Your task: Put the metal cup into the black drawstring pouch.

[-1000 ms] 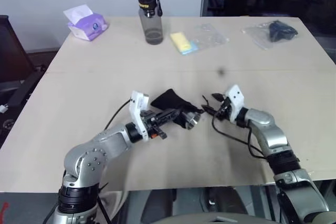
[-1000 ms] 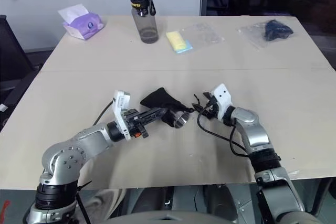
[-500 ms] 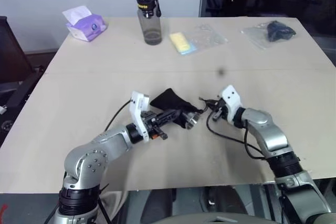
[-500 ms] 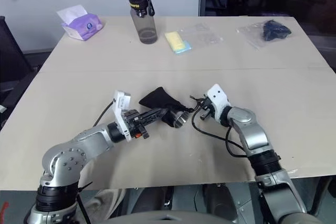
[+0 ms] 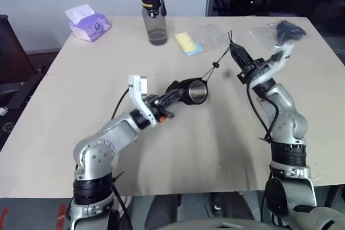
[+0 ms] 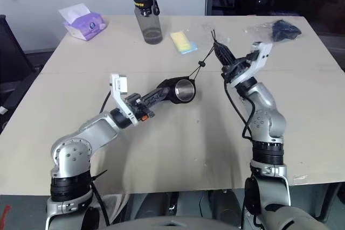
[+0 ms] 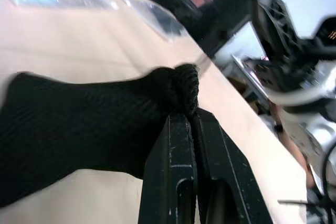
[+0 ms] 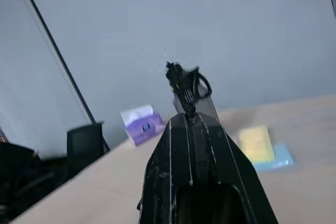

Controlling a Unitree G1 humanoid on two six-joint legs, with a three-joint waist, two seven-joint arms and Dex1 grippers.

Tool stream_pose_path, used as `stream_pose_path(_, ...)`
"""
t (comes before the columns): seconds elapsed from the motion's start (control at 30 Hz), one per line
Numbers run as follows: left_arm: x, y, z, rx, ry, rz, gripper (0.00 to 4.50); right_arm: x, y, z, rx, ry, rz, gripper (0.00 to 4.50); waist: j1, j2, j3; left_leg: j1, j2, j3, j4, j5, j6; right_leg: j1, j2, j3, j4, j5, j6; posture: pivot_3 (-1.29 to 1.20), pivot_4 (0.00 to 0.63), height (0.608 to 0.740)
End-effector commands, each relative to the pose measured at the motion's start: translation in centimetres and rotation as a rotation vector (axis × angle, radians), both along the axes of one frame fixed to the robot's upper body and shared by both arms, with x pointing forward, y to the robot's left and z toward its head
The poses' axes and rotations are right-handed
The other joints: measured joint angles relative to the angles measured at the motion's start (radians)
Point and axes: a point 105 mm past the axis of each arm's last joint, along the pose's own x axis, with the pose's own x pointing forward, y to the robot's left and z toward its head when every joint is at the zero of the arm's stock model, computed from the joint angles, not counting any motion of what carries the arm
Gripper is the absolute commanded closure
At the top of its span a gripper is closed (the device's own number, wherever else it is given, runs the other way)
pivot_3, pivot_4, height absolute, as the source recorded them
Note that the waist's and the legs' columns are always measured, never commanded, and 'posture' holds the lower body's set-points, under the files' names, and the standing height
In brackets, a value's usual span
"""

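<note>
Left eye view, shiny steel metal cup (image 5: 197, 93) inside soft black drawstring pouch (image 5: 180, 90)

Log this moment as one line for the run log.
left gripper: shut on black drawstring pouch | metal cup: inside pouch, rim showing | right gripper: shut on pouch cord, raised, cord taut

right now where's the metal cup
In the left eye view the cup sits inside the pouch, mid-table, lifted between the left gripper and the right gripper.
</note>
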Motion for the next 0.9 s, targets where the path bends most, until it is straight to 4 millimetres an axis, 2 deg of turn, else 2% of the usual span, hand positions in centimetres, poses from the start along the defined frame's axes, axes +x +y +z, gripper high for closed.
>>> stream_pose_path(0.03,0.4,0.2,1.7,-0.050,-0.051,0.027,4.50,-1.4,0.6,3.5,0.019,-0.104,0.045,4.45,-0.001,0.000,0.000,0.000,0.000,0.000,0.000,0.000,0.000,0.000,0.000,0.000,0.000,0.000,0.000,0.00,0.150,0.740)
stream_pose_path(0.2,1.4,0.4,2.1,-0.061,-0.063,0.088,4.50,-2.0,0.9,5.1,0.026,-0.140,0.064,4.45,0.002,0.000,0.000,0.000,0.000,-0.001,-0.001,0.000,0.000,0.000,0.000,0.000,0.000,0.000,0.000,0.00,0.150,0.740)
stream_pose_path(0.3,1.4,0.5,2.6,-0.103,-0.073,0.086,3.60,-2.2,0.9,5.8,0.031,-0.159,0.068,4.50,0.002,0.000,0.000,0.000,0.000,0.000,-0.001,0.000,0.000,0.000,0.000,0.000,0.000,0.000,0.000,0.00,0.150,0.740)
stream_pose_path(0.43,1.1,0.6,1.6,-0.018,-0.059,0.067,1.80,-2.7,1.1,6.8,0.032,-0.185,0.088,4.50,0.000,0.000,0.000,0.000,0.000,0.000,-0.001,0.000,0.000,0.000,0.000,0.000,-0.001,0.000,0.000,0.00,0.150,0.740)
stream_pose_path(0.57,-0.1,1.4,0.2,0.136,-0.098,-0.023,1.80,-3.4,1.9,8.0,0.029,-0.220,0.121,4.50,-0.004,0.001,0.001,0.001,0.000,0.000,-0.003,0.000,0.000,-0.001,0.001,0.000,-0.001,0.000,-0.001,0.00,0.150,0.740)
stream_pose_path(0.63,0.2,2.7,0.4,0.188,-0.146,-0.025,1.80,-3.8,2.4,8.3,0.021,-0.227,0.149,4.50,-0.004,0.001,0.001,0.001,0.000,0.001,-0.004,0.000,0.000,-0.002,0.001,0.000,-0.001,-0.002,-0.003,0.00,0.150,0.740)
stream_pose_path(0.67,0.8,3.4,0.9,0.239,-0.201,0.010,1.80,-4.1,2.8,8.2,0.013,-0.226,0.170,4.50,0.000,0.002,0.001,0.001,0.000,0.000,-0.004,0.000,0.000,-0.002,0.001,0.000,-0.001,-0.002,-0.003,0.00,0.150,0.740)
stream_pose_path(0.73,1.8,3.9,3.7,0.224,-0.321,0.045,1.80,-4.4,3.5,7.6,-0.026,-0.216,0.206,4.50,0.005,0.002,0.002,0.000,0.000,-0.001,-0.005,0.000,0.000,-0.002,0.001,-0.001,-0.001,-0.002,-0.003,0.00,0.150,0.740)
stream_pose_path(0.8,2.4,3.9,5.5,0.226,-0.408,0.060,1.80,-4.8,4.2,6.9,-0.057,-0.204,0.248,4.50,0.008,0.002,0.002,-0.001,0.000,-0.002,-0.004,0.000,0.000,-0.002,0.001,-0.002,-0.001,-0.002,-0.003,0.00,0.150,0.740)
stream_pose_path(0.9,2.7,2.7,8.4,0.197,-0.517,0.005,1.80,-4.9,5.4,5.8,-0.122,-0.183,0.268,4.50,0.004,0.002,0.002,-0.002,0.000,0.000,-0.003,0.000,0.000,-0.001,0.000,-0.001,-0.003,-0.002,-0.003,0.00,0.150,0.740)
